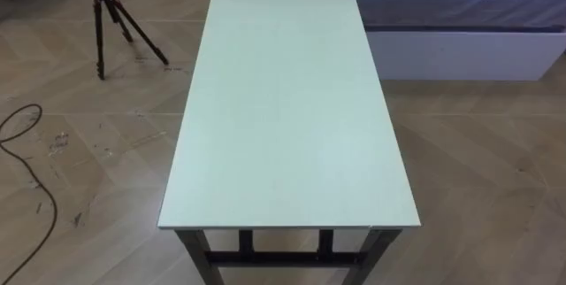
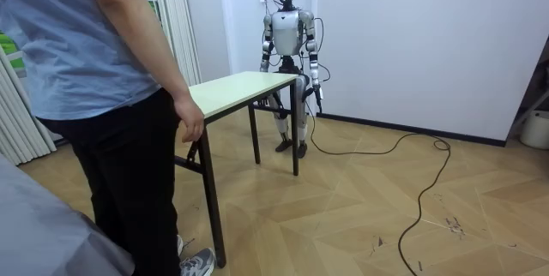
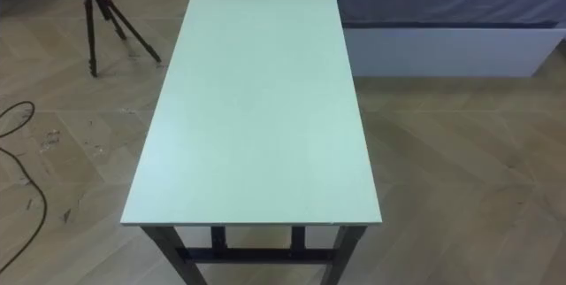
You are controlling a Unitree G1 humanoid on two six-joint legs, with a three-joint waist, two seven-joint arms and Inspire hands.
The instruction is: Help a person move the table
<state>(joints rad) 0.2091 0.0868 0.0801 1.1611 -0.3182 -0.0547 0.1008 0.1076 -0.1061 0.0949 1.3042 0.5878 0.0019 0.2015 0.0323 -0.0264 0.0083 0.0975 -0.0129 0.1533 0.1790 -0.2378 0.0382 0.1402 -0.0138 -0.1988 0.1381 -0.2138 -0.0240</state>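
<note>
Left hand (image 2: 319, 94) hangs by the robot's hip, just off a corner of the table (image 1: 292, 99); its fingers are open. One short edge lies just before the robot. The long axis runs straight away to the far edge, where a person's hand (image 2: 190, 120) rests. Taking hold likely means reaching forward to the near edge.

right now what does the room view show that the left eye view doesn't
The room view adds the robot standing at one end of the table and a person at the other, hand by its edge. The left eye view adds a tripod. Both share the pale-topped table and the wooden floor.
</note>
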